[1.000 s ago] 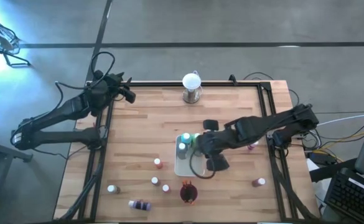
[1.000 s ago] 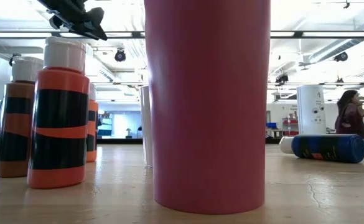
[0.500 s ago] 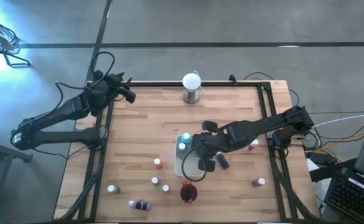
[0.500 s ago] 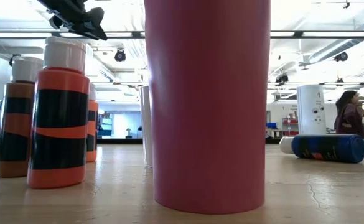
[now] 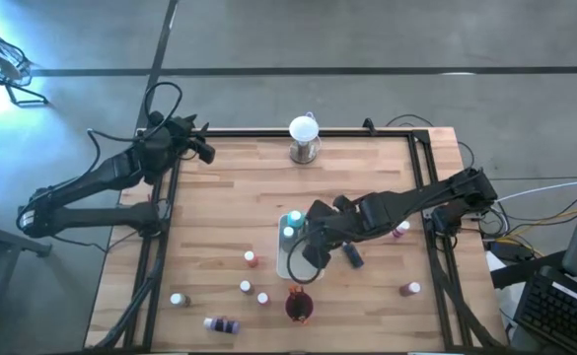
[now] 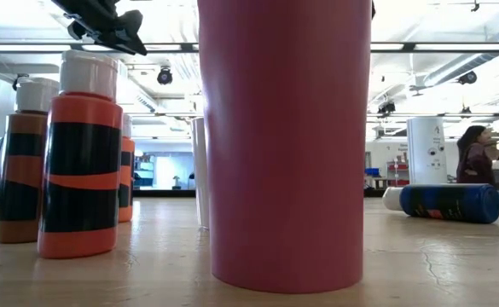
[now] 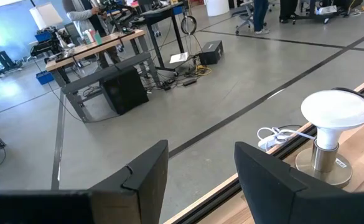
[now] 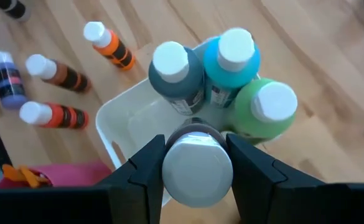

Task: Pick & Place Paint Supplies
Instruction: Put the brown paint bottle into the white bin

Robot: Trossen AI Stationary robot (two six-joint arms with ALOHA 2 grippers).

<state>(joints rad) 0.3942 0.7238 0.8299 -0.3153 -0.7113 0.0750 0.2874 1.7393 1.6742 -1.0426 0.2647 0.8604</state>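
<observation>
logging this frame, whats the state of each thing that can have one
right gripper: shut on a white-capped bottle, over the white tray
left gripper: open, empty, at the table's far left corner
three bottles in tray: upright
dark blue bottle: lying down
pink cup: upright

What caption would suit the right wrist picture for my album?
Right gripper holds a white-capped bottle above a white tray with three paint bottles inside.
</observation>
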